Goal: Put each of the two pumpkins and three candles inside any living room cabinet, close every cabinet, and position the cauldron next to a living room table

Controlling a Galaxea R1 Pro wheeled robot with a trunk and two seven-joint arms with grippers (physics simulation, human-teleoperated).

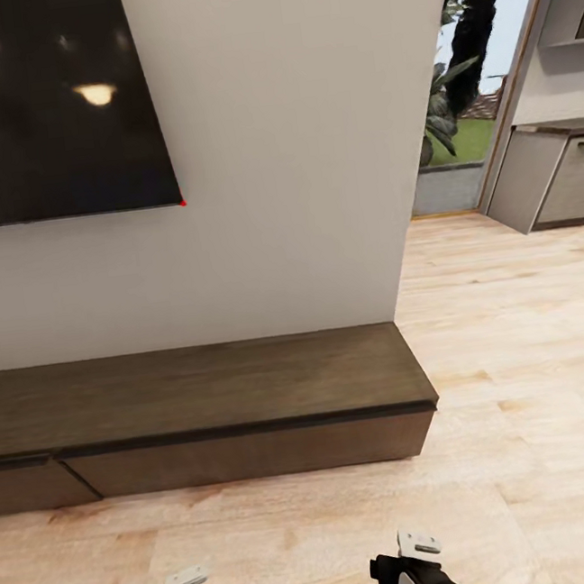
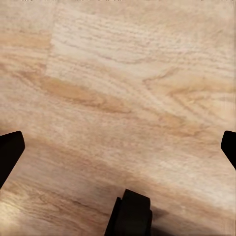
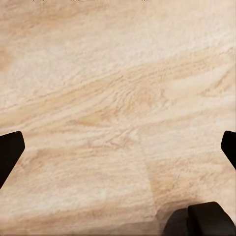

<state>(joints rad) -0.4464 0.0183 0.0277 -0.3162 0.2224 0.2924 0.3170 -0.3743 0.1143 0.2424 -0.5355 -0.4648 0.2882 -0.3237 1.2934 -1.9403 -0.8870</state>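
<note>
Cabinet [image 1: 205,402] was faced, fronts closed.
Both grippers [image 2: 118,147] [image 3: 118,147] were spread wide, empty; a front should be opened squarely.

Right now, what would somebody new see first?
A long, low, dark brown cabinet sits against the white wall, fronts shut as far as the head view shows. Above it, at the upper left, hangs a big black screen. Near the robot, pale wooden floor lies below both open end effectors.
</note>
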